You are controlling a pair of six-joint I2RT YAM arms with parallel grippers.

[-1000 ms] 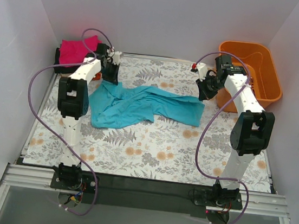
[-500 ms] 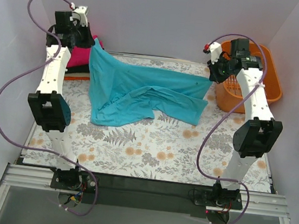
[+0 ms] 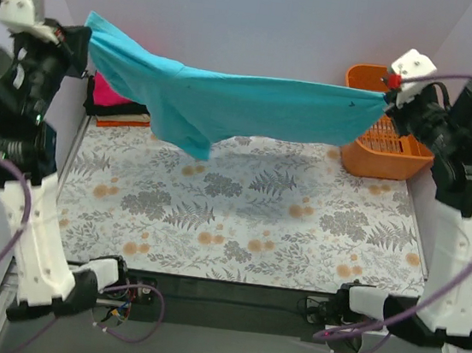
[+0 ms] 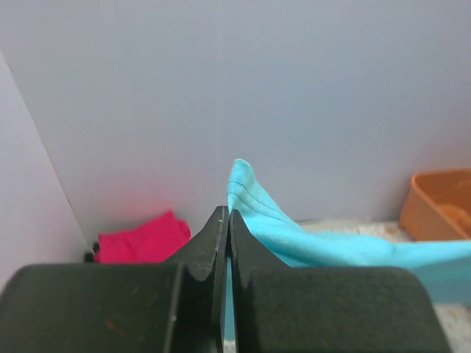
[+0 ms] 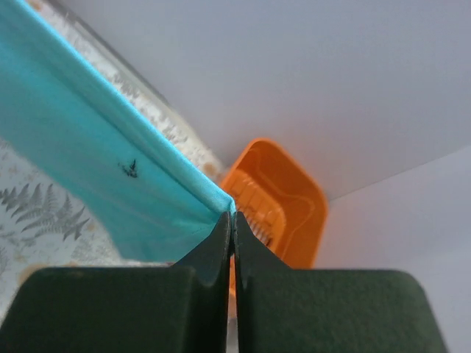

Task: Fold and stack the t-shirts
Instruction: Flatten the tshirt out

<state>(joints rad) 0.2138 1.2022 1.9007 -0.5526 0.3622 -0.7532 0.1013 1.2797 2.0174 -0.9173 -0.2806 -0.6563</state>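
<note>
Left fingers are pinching one end of the teal t-shirt, and my right fingers are clamping the other end. I am holding it stretched in the air above the bench. A folded pink shirt is lying at the far-left corner, the orange basket sitting far right.

table: fern-print top | far-left corner: folded t-shirts, magenta uppermost | far-right corner: orange basket
</note>
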